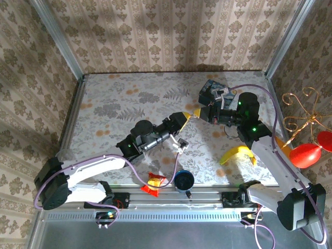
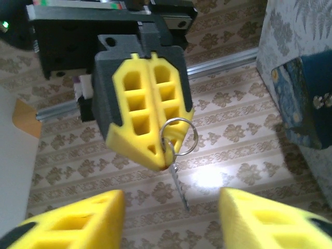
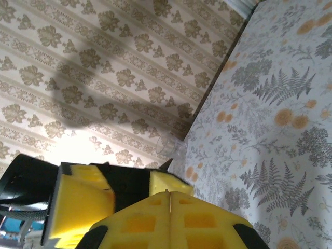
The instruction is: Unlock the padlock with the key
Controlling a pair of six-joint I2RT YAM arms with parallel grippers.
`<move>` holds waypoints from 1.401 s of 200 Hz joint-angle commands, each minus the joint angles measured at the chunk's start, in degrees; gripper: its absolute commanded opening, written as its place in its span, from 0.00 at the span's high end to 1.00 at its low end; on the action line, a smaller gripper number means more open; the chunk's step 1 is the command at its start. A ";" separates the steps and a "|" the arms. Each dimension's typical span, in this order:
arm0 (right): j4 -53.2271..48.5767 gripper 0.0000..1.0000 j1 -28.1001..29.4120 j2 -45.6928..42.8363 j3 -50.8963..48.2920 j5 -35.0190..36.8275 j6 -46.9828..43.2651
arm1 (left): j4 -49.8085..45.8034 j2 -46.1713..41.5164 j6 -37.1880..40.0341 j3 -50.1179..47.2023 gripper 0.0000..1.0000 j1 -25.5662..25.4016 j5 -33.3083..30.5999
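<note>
The blue tin (image 1: 212, 89) stood at the far right of the flowered table (image 1: 114, 104), just beyond the wrist of the right arm; whether its lid was up or down could not be told. In the left wrist view the tin (image 2: 306, 104) sat off to the right of both grippers, and a small pale metal bit on its side was too blurred to say whether it was the padlock.

A banana (image 1: 237, 154) lay to the near right, partly under the right arm. A red and yellow snack packet (image 1: 153, 184) lay at the near edge with the left arm's purple cable across it. Just to its right a blue cup (image 1: 183, 180) stood upright, its inside too dark to make out. A red balloon-like thing (image 1: 306, 154) on a copper wire stand hung at the right edge, off the table.

The two grippers met tip to tip near the middle of the table, with the key and its ring between them. The right gripper (image 2: 155, 150) had its yellow fingers pressed together on a wire ring (image 2: 195, 136), and the key (image 2: 178, 181) hung down from it. The left gripper (image 2: 170, 207) faced it with its fingers spread wide, holding nothing.
</note>
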 commanded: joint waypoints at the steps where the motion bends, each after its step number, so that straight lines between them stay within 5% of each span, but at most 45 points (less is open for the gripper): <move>1: 1.59 1.00 0.17 -1.79 -1.19 4.37 0.65 | -2.85 -4.49 -12.34 1.22 0.40 -0.08 3.32; 24: 2.71 1.00 0.13 -2.18 -2.42 7.76 0.97 | -6.60 -7.72 -33.95 4.92 0.33 0.82 5.71; 66: 7.40 1.00 0.13 -2.88 -5.48 13.09 2.39 | -20.11 -6.64 -90.12 15.87 0.36 10.82 5.92; 101: 14.96 1.00 0.52 -3.95 -9.43 17.72 3.66 | -31.13 -0.93 -120.11 20.75 0.39 20.10 13.52; 144: 23.50 1.00 1.48 -2.94 -12.88 21.10 5.68 | -29.48 2.52 -130.25 18.41 0.30 22.50 19.32; 175: 26.28 1.00 2.90 -1.12 -12.73 22.52 6.15 | -17.44 4.01 -136.35 13.47 0.23 22.87 24.24; 244: 34.64 1.00 6.16 3.55 -12.04 24.18 9.19 | 6.87 14.16 -151.33 11.32 0.50 22.48 36.51; 280: 36.68 1.00 6.90 4.30 -12.01 25.11 10.17 | 9.72 16.53 -152.43 11.98 0.60 22.00 38.89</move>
